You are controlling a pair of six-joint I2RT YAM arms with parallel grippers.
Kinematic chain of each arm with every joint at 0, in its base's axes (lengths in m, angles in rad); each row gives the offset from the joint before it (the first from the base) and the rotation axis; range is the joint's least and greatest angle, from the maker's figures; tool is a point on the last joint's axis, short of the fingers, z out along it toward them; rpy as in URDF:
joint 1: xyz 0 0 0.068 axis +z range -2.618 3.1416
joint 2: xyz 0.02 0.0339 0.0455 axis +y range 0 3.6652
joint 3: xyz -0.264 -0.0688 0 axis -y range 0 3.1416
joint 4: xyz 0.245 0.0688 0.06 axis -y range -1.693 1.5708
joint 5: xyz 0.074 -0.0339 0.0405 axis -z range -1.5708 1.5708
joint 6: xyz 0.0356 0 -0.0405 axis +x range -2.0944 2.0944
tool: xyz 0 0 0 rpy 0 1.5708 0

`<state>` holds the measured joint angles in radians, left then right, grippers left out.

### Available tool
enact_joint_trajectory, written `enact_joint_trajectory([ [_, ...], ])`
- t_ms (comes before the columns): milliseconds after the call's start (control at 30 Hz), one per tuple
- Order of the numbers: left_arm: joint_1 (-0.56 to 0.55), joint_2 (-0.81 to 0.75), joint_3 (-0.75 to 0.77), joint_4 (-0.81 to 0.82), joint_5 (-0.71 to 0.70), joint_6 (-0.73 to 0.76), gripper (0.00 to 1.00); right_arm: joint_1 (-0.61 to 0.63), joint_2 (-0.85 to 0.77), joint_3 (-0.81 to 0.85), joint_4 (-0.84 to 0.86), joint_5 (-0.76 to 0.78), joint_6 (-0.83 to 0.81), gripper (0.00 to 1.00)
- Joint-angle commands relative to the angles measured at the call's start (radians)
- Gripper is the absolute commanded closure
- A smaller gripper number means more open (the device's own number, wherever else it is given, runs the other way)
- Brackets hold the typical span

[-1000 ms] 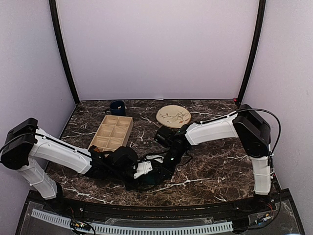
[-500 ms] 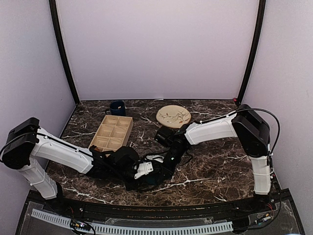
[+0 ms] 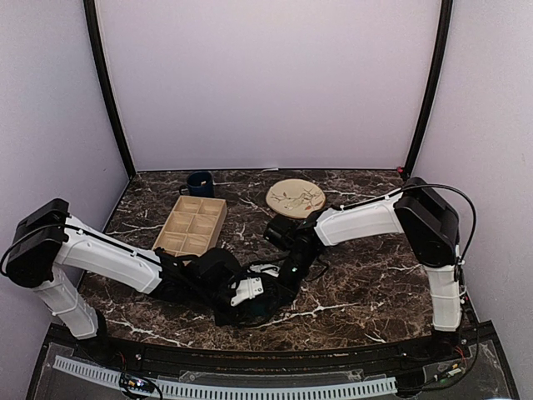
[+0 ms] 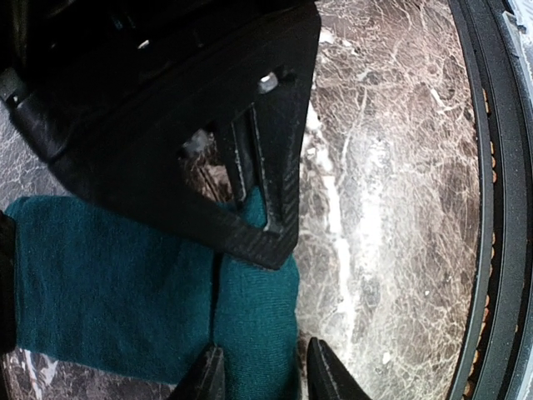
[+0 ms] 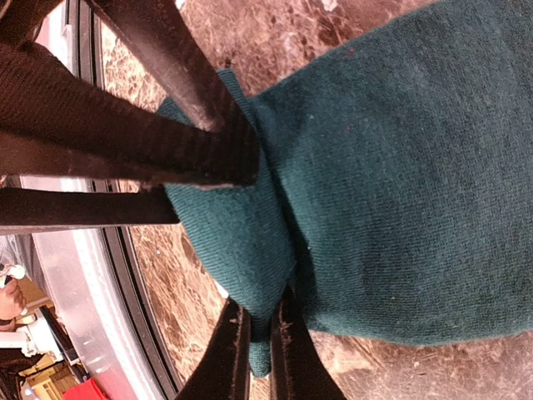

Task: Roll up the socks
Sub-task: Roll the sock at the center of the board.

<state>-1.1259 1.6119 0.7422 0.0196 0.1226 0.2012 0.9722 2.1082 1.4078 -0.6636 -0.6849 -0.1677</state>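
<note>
The right claw (image 5: 261, 321) is clenched on a thin fold at the edge of the teal sock (image 5: 400, 167). Its 2 slim black fingers almost meet, with a sliver of knit squeezed between them. The left claw (image 4: 265, 357) stands just beside it, its 2 fingers part-way apart and straddling the sock's short end. Whether they squeeze the cloth or only flank it I cannot tell. The sock is soft, fine-ribbed knit. It lies flat over most of its length and bunches into a rounded, puckered ridge where the claws meet it. It lies on the table (image 3: 366, 275), at the middle of the near side and close to the dark curved rail (image 4: 491, 208) along the near edge. From above it is almost wholly hidden under the 2 black wrists. The tabletop is glossy dark brown stone-patterned, with white veins. Farther back on the left sits a pale wooden tray (image 3: 202, 200), rectangular and divided into square compartments. A dark blue mug (image 3: 200, 182) stands just beyond its far end. A round tan plate (image 3: 283, 190) with a fine drawn pattern lies far, near the middle.
</note>
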Motion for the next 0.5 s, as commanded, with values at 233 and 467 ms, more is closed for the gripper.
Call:
enact_joint_trajectory([
  [233, -0.005, 0.052, 0.026, -0.025, -0.026, -0.006, 0.77, -0.003, 0.026, 0.002, -0.031, 0.012, -0.010, 1.00],
  [467, -0.005, 0.068, 0.025, -0.029, -0.007, -0.012, 1.00, -0.003, 0.021, -0.001, -0.031, 0.014, -0.009, 1.00],
])
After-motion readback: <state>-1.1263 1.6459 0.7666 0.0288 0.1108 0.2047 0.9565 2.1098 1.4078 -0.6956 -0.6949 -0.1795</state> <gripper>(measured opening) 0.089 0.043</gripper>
